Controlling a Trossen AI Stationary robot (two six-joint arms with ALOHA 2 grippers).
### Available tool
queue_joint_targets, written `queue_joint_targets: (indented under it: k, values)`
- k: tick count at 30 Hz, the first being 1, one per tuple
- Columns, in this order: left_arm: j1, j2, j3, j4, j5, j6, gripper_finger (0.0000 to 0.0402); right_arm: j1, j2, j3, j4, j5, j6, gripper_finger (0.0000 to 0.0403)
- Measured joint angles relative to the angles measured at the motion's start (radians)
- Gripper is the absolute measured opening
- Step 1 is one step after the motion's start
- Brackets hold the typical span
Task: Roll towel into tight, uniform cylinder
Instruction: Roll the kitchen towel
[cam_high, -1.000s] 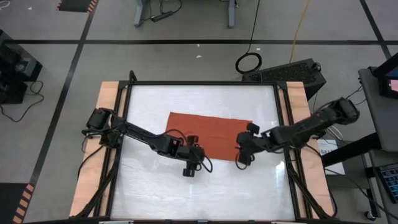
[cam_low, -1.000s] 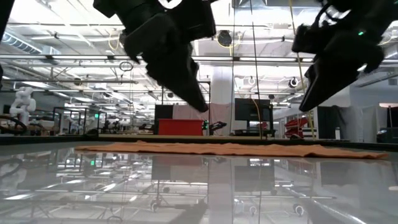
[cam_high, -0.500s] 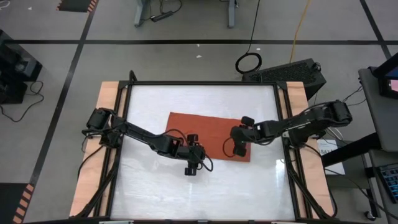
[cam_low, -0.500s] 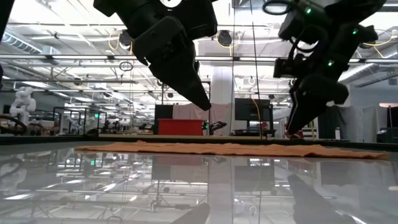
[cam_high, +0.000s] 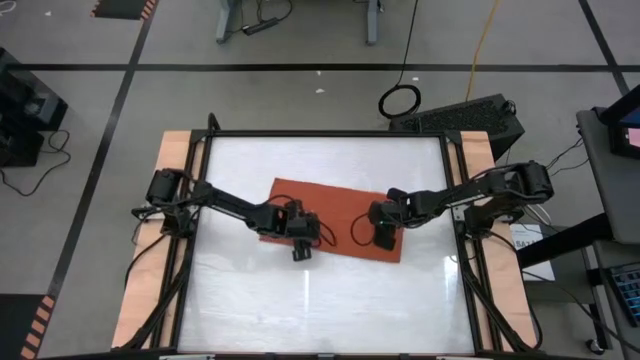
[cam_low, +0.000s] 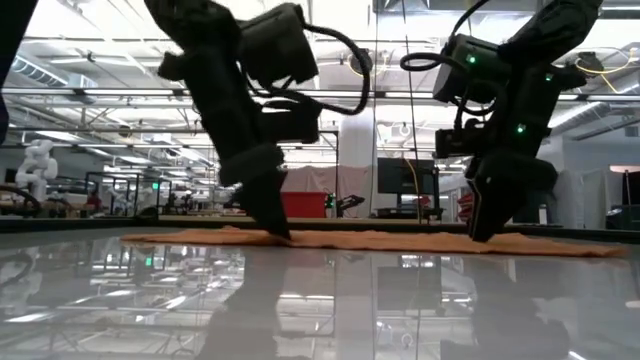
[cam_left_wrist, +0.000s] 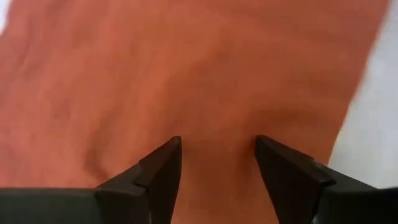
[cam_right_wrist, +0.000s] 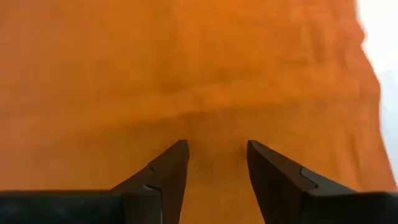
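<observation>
The rust-orange towel (cam_high: 335, 205) lies spread flat on the white tabletop (cam_high: 320, 300), as a low strip in the low view (cam_low: 380, 240). My left gripper (cam_high: 301, 247) is open and points steeply down over the towel's near edge, left of its middle (cam_left_wrist: 217, 144). My right gripper (cam_high: 383, 236) is open and points down over the towel's near right part (cam_right_wrist: 217, 148). In both wrist views, cloth fills the gap between the fingers. In the low view both sets of fingertips (cam_low: 278, 234) (cam_low: 478, 236) are down at cloth level. My left gripper comes at the towel's near edge strip (cam_left_wrist: 214, 180) from above, slanting toward the far side; nothing is pinched, and I cannot tell whether the tips touch the cloth. My right gripper stands likewise over the near right part (cam_right_wrist: 214, 180); whether it touches, I cannot tell.
Wooden side boards (cam_high: 172, 200) (cam_high: 484, 170) and a black frame border the table. Bare white tabletop lies nearer than the towel and beyond its far edge (cam_high: 320, 160). Cables and a black case (cam_high: 460, 112) are on the floor behind.
My left gripper has come down and toward the far edge, from over bare table onto the towel's near edge, mostly in the last half second. My right gripper has sunk over the towel's near right part. The towel has stayed flat.
</observation>
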Motion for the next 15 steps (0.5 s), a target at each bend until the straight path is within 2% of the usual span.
queue_joint_targets:
  k: [5, 12, 15]
  values:
    - [0.052, 0.007, -0.025, 0.039, 0.000, 0.111, 0.0214, 0.055, 0.006, 0.002, 0.000, -0.070, 0.096, 0.0160]
    - [0.096, 0.008, -0.025, 0.055, -0.003, 0.494, 0.0214, 0.202, 0.013, 0.001, 0.063, -0.098, 0.315, 0.0160]
    - [0.115, 0.009, -0.026, 0.056, -0.003, 0.605, 0.0214, 0.267, 0.015, -0.002, 0.126, -0.104, 0.407, 0.0160]
